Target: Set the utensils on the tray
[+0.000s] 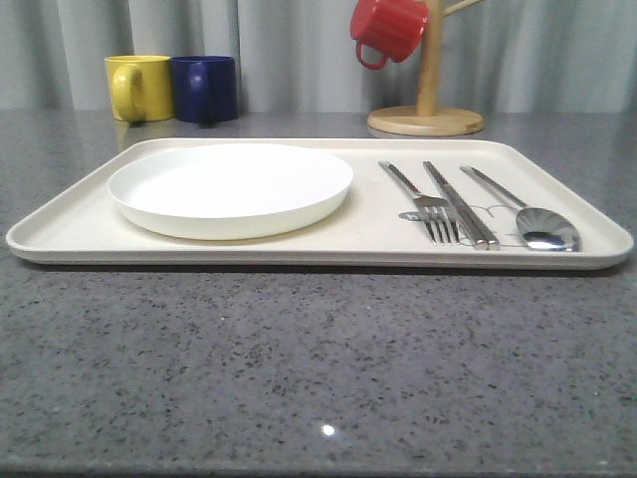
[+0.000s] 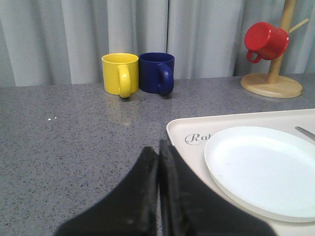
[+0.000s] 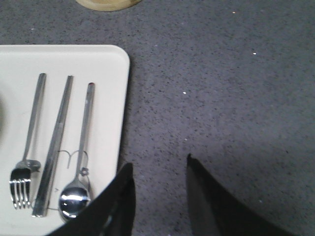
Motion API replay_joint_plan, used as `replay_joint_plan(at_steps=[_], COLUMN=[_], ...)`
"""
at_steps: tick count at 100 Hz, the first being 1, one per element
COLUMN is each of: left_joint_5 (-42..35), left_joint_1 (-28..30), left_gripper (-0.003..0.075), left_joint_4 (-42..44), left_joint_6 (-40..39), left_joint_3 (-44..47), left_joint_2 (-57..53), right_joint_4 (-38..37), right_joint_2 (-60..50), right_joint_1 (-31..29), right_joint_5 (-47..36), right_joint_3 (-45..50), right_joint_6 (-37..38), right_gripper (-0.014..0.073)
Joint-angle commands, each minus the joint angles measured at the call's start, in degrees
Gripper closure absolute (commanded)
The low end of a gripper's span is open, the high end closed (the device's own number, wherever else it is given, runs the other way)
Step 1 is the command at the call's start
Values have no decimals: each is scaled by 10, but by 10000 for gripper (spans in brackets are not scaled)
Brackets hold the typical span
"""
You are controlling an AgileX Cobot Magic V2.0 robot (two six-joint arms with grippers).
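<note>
Lying side by side on the tray (image 1: 90, 231): fork (image 1: 426, 202), knife (image 1: 460, 204), spoon (image 1: 528, 217).

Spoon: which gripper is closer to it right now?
Right. The right gripper hangs open over bare counter just off the tray edge beside the spoon. The left gripper, shut, sits at the tray's far end, past the plate.

Polished metal fork (image 1: 432, 204), knife (image 1: 461, 204) and spoon (image 1: 528, 217) (mirror-bright) lie on a matt cream tray (image 1: 80, 231); the white plate (image 1: 230, 187) looks smooth, the grey speckled tabletop (image 1: 299, 368) faintly glossy.
</note>
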Motion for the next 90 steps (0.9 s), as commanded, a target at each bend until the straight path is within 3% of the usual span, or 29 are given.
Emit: replay_joint_plan(at_steps=[1,51,60,77,90], left_joint_5=[-49,-49,-49,-49,-49], left_joint_1=[-2,-2,-2,-2,-2], left_gripper=[738,738,738,738,738], left_joint_4=[-1,-1,-1,-1,-1], left_joint_6=[0,0,0,0,0], left_joint_3=[-16,-16,-16,-16,-16], left_joint_2=[3,3,3,3,3], right_joint_4=[-20,-28,-28,-28,-27], right_joint_2=[-65,-394,-415,-416,-416], right_joint_1=[-13,-16,-16,-16,-16], right_joint_5=[-59,-165,-173,-172,-169], right_joint_3=[36,271,285,286,286], right_joint_6=[-5,-5,-5,-5,-5], right_gripper=[314,323,399,669,662])
